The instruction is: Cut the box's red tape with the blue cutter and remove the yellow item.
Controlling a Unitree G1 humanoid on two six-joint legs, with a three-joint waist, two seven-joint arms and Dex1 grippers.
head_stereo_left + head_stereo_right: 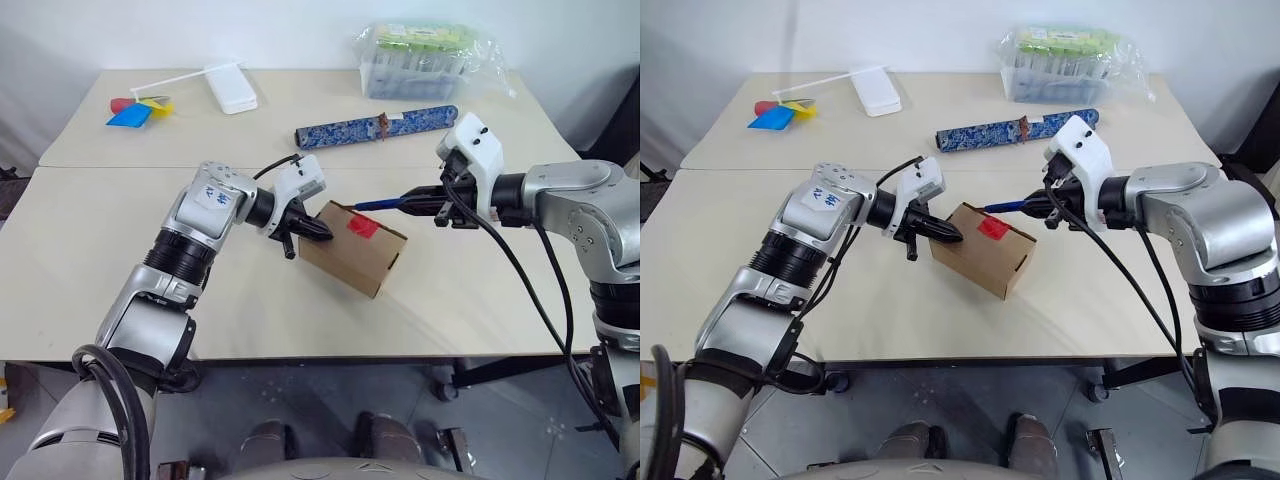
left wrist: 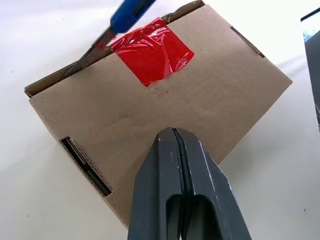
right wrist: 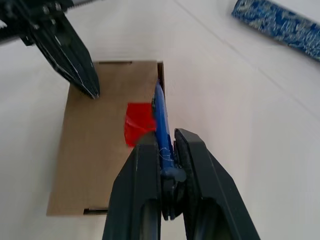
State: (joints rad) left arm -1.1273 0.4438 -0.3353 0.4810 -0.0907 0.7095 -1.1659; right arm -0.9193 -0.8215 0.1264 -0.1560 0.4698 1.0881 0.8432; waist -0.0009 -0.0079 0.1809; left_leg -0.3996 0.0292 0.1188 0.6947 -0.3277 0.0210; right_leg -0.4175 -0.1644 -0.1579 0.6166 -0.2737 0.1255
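The brown cardboard box lies mid-table with its flaps closed. The red tape sits on its top face at the far edge. My left gripper is shut with nothing in it, its tips resting against the box top on the near left side. My right gripper is shut on the blue cutter, which points left toward the box. The cutter's blade tip is past the tape, near the box's far left corner at the flap seam. The yellow item is hidden.
A long blue patterned roll lies behind the box. A clear plastic tub stands at the back right. A white flat case and coloured paper scraps lie at the back left. The table's front edge is near.
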